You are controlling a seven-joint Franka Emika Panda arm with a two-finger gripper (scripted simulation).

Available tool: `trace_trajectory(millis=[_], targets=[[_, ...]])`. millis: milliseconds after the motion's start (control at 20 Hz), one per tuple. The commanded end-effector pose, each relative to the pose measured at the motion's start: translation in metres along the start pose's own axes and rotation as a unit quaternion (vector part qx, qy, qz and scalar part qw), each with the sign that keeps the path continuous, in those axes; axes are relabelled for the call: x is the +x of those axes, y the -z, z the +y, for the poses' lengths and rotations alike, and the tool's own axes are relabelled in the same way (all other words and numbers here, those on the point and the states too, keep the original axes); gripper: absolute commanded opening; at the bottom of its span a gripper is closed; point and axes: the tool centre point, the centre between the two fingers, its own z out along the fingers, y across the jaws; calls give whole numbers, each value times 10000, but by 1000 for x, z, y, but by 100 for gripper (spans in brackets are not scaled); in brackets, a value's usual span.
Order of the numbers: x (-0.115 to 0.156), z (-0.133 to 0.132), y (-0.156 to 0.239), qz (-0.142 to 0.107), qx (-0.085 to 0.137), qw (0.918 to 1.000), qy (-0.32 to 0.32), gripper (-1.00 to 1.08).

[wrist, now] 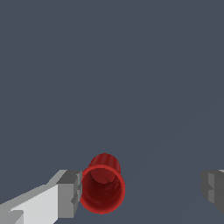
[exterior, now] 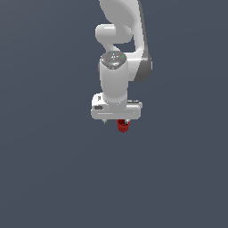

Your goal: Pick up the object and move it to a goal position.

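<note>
The object is a small dark-red ribbed cup (exterior: pixel 123 126), seen just under the white hand in the exterior view. In the wrist view the cup (wrist: pixel 103 187) stands upright with its open mouth toward the camera. My gripper (wrist: pixel 140 190) is open with its jaws wide apart around the cup. The cup sits right against one grey fingertip (wrist: pixel 70 192), and the other fingertip (wrist: pixel 213 188) is far from it. In the exterior view the gripper (exterior: pixel 116 121) points straight down and its fingers are mostly hidden by the hand.
A plain dark grey-blue surface (exterior: pixel 53 178) fills both views. The white arm (exterior: pixel 120 26) rises above the hand. No other objects show.
</note>
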Motion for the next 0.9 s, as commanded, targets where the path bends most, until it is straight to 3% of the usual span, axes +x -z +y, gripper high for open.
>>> trace_trajectory(millis=[0, 450, 850], targets=[[0, 0, 0, 0, 0, 10000, 0, 100], [-13, 12, -13, -242, -31, 9996, -125, 100], [-14, 10, -15, -231, -38, 9995, -216, 100]])
